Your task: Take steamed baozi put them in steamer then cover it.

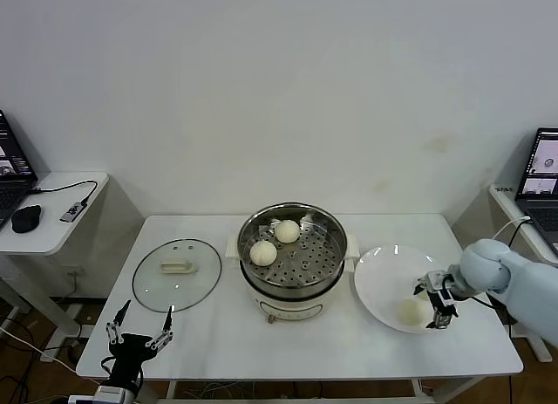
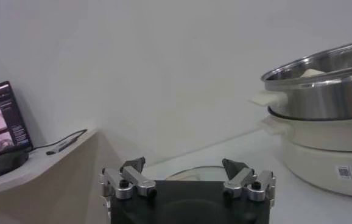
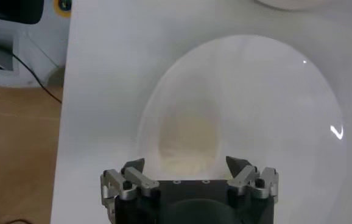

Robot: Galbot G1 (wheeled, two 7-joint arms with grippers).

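On the plate (image 1: 384, 282), open right gripper (image 1: 438, 305) half-hides a baozi (image 3: 185, 143).

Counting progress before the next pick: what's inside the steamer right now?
Two steamed baozi sit on the perforated tray inside the steamer. Below the tray is hidden. The cover lies off on the table.

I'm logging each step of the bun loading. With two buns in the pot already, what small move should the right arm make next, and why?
Probably lower the right tool a little and close on the baozi on the plate. Its jaws are open with the bun just beyond them, not gripped. The steamer holds two buns, and the cover lies beside it. The left tool waits raised near the table edge.
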